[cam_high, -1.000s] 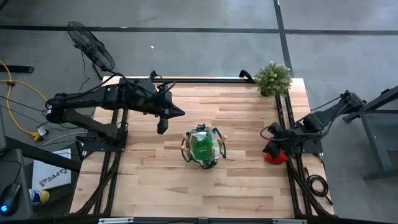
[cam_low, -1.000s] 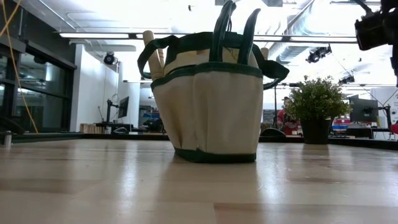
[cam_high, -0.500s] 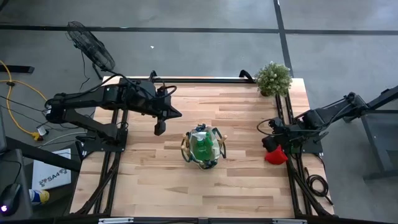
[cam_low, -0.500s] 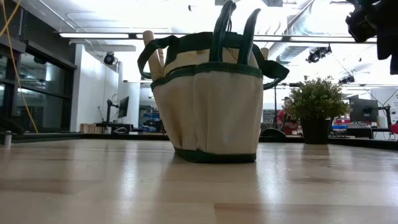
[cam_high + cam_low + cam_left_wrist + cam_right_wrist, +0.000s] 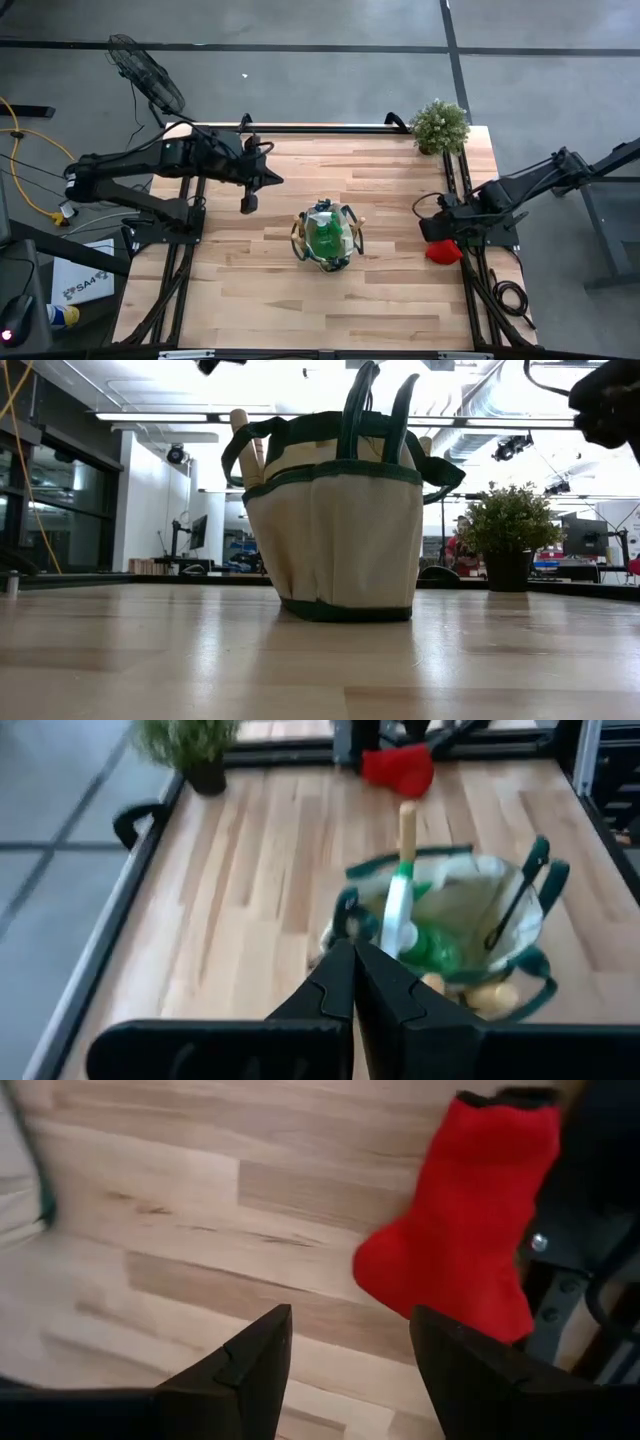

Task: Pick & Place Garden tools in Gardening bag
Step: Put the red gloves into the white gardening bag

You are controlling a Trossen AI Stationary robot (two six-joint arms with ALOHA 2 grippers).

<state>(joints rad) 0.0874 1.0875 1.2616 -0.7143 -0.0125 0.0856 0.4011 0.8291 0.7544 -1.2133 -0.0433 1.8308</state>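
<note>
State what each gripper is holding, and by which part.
Nothing is held. The left gripper is shut and empty, near the gardening bag. The right gripper is open above the red glove, not gripping it.

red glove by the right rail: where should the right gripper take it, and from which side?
Probably the glove's broad middle, from above and from the table's centre side. It lies flat at the table's right edge, its outer side against the dark rail, so only the inner side is free. The right gripper hangs open beside it.
</note>
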